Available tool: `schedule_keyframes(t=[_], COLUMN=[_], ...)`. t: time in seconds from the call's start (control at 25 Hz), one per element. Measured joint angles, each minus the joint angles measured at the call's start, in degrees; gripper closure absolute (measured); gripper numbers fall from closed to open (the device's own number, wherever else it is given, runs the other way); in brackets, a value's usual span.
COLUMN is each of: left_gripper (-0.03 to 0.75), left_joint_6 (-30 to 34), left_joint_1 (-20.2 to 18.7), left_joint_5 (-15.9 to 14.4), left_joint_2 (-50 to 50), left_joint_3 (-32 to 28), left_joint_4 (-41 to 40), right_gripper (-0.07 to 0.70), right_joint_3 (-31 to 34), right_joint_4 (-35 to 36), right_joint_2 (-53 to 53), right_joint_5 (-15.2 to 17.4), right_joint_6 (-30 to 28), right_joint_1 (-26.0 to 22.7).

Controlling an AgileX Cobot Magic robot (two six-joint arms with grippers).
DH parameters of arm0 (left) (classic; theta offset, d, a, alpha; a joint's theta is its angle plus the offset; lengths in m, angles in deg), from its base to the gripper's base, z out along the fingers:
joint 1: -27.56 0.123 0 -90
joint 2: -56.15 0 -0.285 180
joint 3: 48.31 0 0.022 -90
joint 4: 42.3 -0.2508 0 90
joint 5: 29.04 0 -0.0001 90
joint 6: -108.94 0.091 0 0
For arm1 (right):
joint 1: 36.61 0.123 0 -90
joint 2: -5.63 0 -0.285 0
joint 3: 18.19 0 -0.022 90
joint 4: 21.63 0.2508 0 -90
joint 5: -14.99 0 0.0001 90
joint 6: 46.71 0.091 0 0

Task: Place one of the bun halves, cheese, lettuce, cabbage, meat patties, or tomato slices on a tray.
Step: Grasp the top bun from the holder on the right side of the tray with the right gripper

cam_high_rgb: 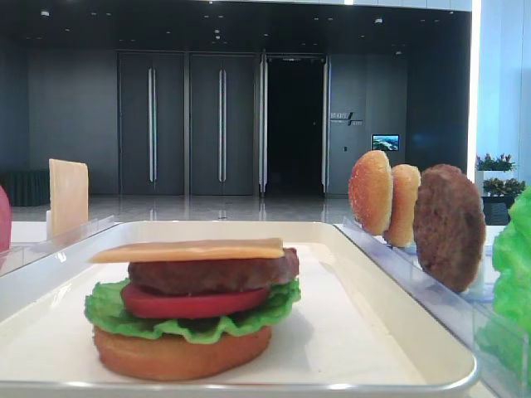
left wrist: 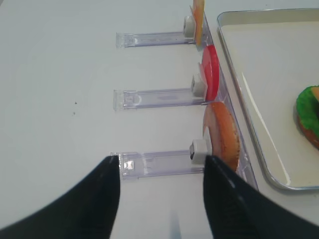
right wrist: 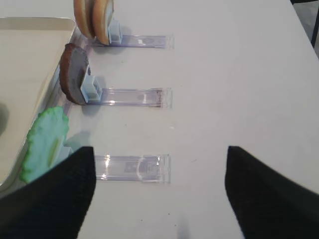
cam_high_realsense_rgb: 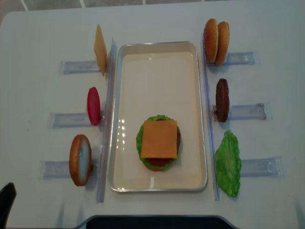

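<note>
Left gripper jaws partly open, empty, just short of the upright golden bun half beside the white rectangular tray. Right gripper also spread, empty, near ruffled green lettuce. On tray: stack topped by yellow-orange square cheese slice.

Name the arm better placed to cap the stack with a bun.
Probably left: its open gripper faces the nearest bun in its rack; the right gripper faces the lettuce.

white table carries tray and clear racks.
</note>
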Motion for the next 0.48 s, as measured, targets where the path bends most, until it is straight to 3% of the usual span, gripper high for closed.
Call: schedule_keyframes(t=[0.48], left_gripper=[0.406], left_joint_6=[0.0], left_joint_1=[0.0], left_joint_5=[0.0], left_joint_2=[0.0], left_joint_3=[0.0], left_joint_4=[0.0], right_gripper=[0.091], right_joint_3=[0.0], right_joint_4=[0.4], right_joint_2=[0.0], right_joint_5=[0.0], right_joint_6=[0.1], right_joint_1=[0.0])
